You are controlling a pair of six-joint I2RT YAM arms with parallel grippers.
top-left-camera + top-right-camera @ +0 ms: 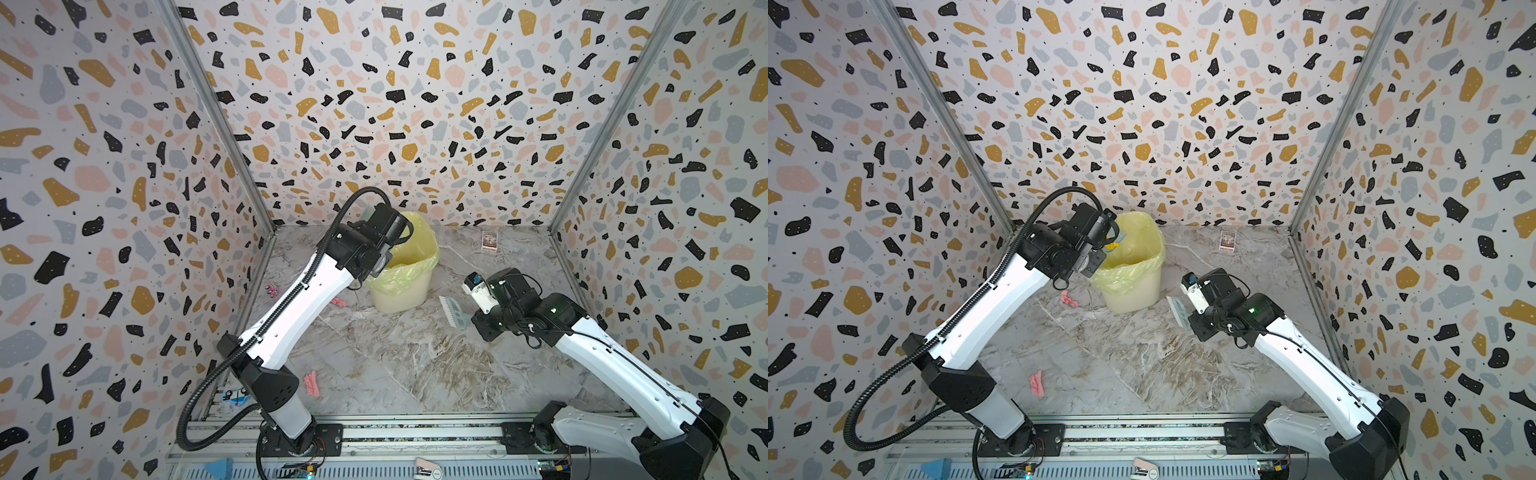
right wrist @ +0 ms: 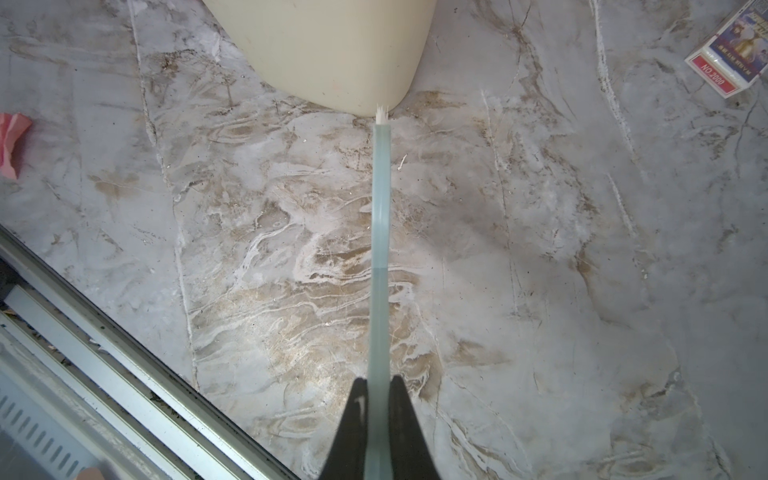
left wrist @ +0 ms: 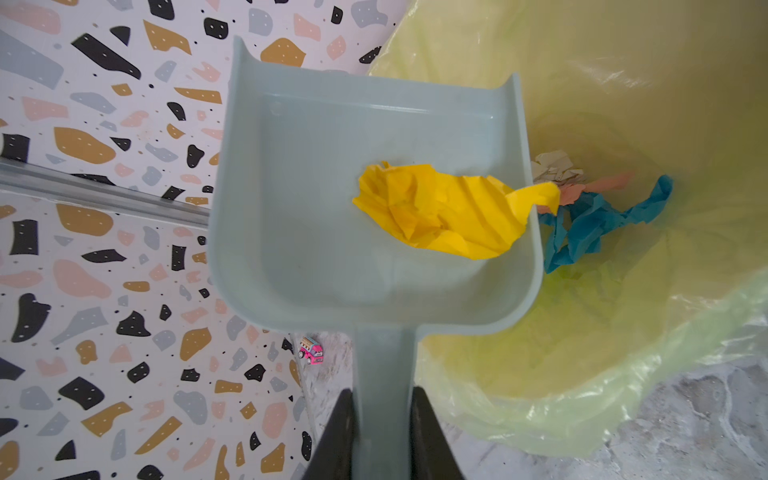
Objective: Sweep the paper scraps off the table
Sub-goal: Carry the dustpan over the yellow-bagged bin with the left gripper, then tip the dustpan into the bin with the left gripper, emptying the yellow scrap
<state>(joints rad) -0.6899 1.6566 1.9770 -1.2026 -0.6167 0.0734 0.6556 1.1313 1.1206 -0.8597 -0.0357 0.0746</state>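
Note:
My left gripper (image 3: 382,392) is shut on the handle of a grey-green dustpan (image 3: 316,216), tilted over the bin (image 1: 403,282) lined with a yellow bag (image 3: 623,104). A crumpled yellow paper scrap (image 3: 440,212) lies in the pan, one tip hanging over its side wall. Blue (image 3: 598,224), pink and white scraps lie at the bottom of the bin. My right gripper (image 2: 378,379) is shut on a grey-green brush (image 1: 453,311), held above the table (image 1: 415,365) right of the bin. Two pink scraps lie on the table, one left of the bin (image 1: 337,302), one near the front (image 1: 311,384).
A small printed card (image 1: 489,240) lies at the back right of the table. A tiny pink-and-black toy (image 1: 271,289) sits by the left wall. Metal rails run along the front edge and the wall corners.

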